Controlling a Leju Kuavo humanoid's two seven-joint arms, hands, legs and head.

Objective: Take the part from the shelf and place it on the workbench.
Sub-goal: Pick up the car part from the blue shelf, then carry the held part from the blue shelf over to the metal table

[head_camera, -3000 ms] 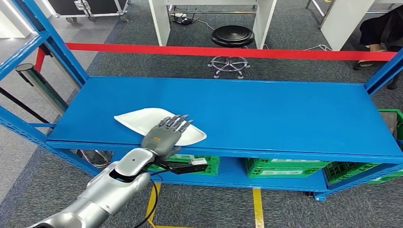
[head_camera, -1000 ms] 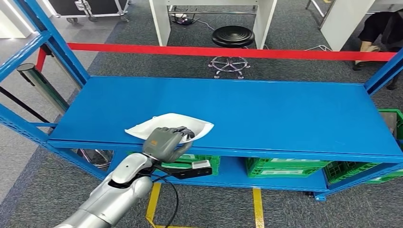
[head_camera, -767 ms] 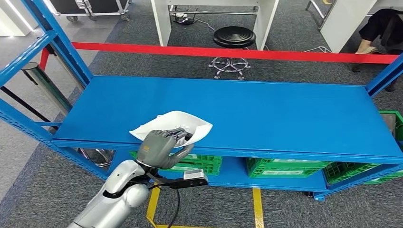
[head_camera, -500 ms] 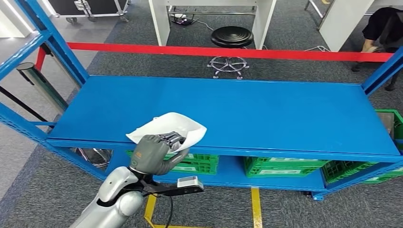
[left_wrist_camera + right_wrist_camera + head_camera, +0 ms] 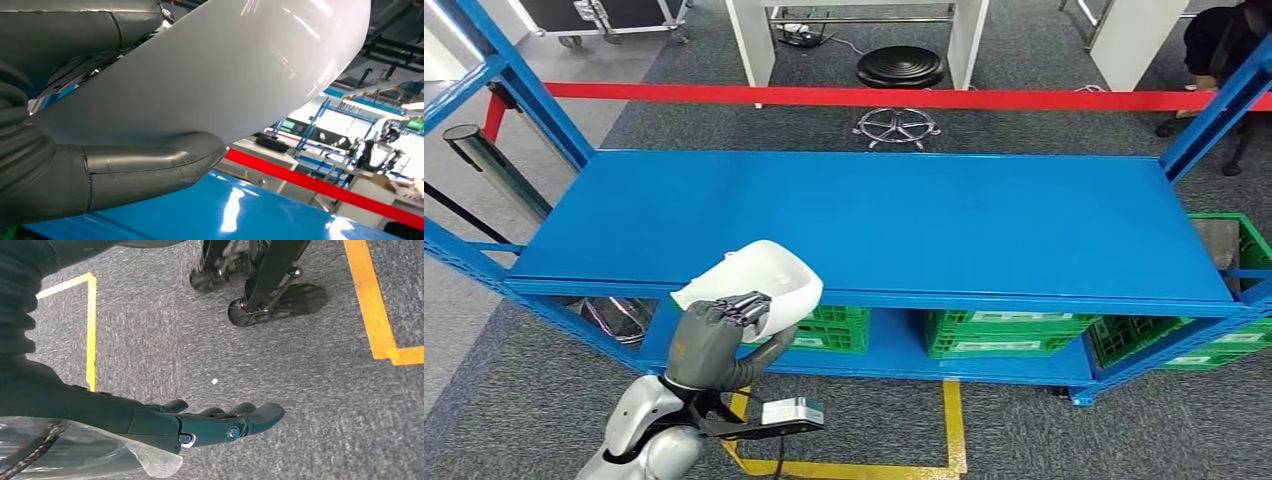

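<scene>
The blue shelf (image 5: 924, 215) spans the head view, green crates (image 5: 999, 332) on its lower level. The white part (image 5: 759, 285) hangs tilted at the shelf's front edge near its left end — the left hand (image 5: 714, 340) grips it, fingers curled over its rim. The right hand (image 5: 220, 422) hangs above grey carpet — fingers extended, holding nothing.

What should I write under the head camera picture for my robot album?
The robot's left hand holds a white part at the front edge of the blue shelf.
</scene>
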